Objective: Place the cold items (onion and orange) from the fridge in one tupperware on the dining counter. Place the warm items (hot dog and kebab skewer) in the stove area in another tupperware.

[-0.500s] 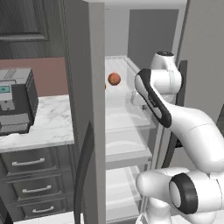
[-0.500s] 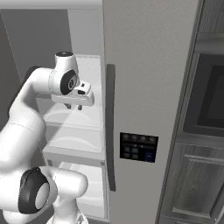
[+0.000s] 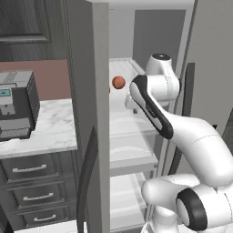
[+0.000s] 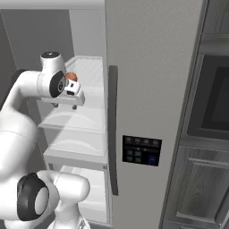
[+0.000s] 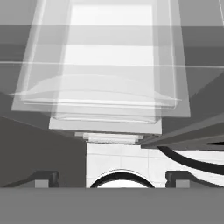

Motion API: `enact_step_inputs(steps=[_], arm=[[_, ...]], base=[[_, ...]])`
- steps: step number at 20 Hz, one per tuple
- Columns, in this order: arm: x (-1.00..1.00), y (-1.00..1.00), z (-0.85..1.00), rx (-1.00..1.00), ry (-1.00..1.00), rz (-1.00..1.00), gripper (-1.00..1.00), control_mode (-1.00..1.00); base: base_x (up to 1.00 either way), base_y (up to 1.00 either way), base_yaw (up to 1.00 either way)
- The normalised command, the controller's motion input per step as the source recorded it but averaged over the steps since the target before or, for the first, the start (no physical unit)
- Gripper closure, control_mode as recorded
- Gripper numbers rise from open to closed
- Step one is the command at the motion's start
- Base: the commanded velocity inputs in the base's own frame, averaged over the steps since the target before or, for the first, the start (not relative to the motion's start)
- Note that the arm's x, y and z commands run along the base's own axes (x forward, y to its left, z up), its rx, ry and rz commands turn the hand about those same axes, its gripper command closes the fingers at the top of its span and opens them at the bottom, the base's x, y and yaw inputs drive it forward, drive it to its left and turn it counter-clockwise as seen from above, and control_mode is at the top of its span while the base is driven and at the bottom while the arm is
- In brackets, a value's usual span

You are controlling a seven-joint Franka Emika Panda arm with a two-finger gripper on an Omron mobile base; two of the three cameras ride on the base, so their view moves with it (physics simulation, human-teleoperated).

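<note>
Reaching into the open fridge, gripper spread wide, holding nothing, mid-left of frame over glass shelves; onion sits upper centre, marble counter left.

Flat, even rendered light, no hard shadows. Fridge shelves wash out bright white; edges slightly soft, no distortion.
</note>
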Motion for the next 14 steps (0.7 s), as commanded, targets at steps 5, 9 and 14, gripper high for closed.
enact_step_inputs(steps=[5,9,14], arm=[[0.00,0.43,0.48,0.07,-0.19,0.00,-1.00,-1.00],[0.00,0.29,0.59,0.05,-0.09,0.00,-1.00,-1.00],[0.09,0.25,0.28,0.09,-0.11,0.00,-1.00,-1.00]], base=[[0.00,0.00,0.00],[0.00,0.00,0.00],[0.00,0.00,0.00]])
